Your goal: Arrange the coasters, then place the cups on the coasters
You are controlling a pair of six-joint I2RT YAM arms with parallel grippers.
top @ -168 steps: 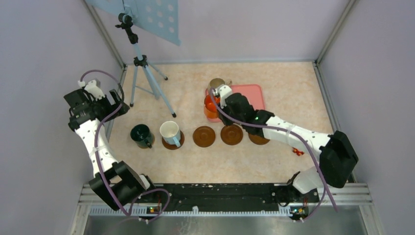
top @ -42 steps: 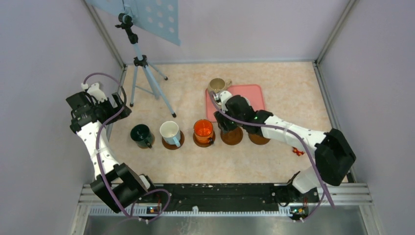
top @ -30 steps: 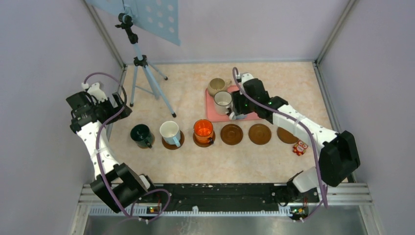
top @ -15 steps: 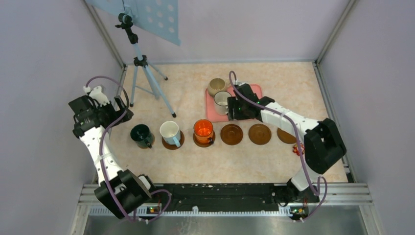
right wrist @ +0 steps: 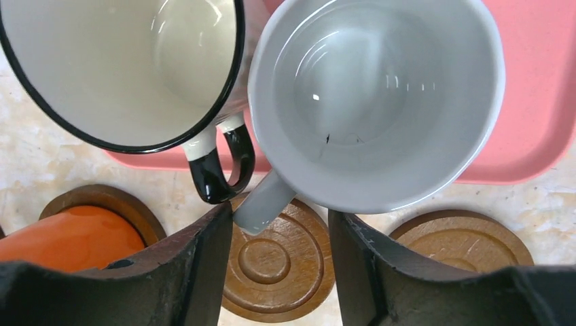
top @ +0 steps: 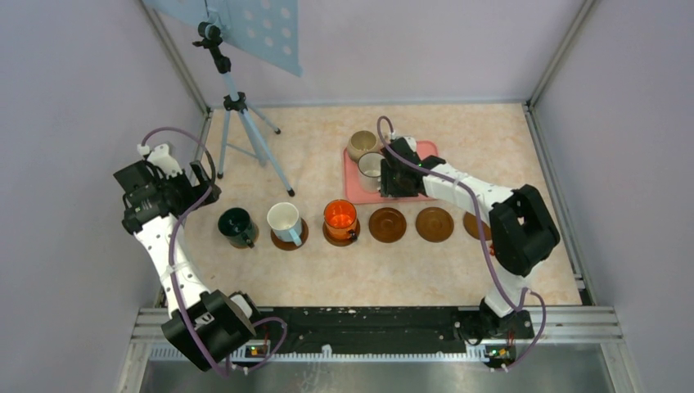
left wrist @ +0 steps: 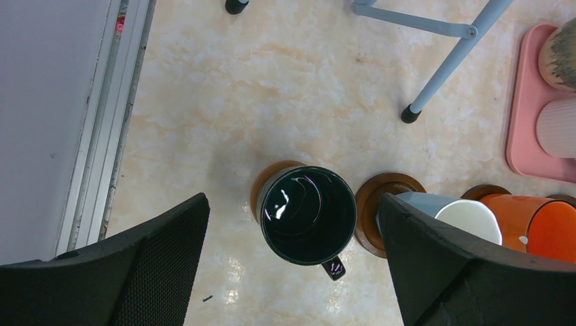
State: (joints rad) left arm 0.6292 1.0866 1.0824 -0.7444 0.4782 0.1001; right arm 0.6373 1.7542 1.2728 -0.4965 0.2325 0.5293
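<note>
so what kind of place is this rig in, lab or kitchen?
Looks like a robot lab test cell, not a home: plain walls on metal frame posts box in the table, a tripod holds a blue perforated panel, and a mounting rail runs along the near edge.

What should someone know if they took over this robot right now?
Left gripper: open above the green cup.
Right gripper: open, straddling the white cup's handle on the pink tray.
Done: green cup, pale-blue cup and orange cup sit on coasters.
Left: white cup, black-rimmed cup and beige cup go onto the three bare coasters.
</note>
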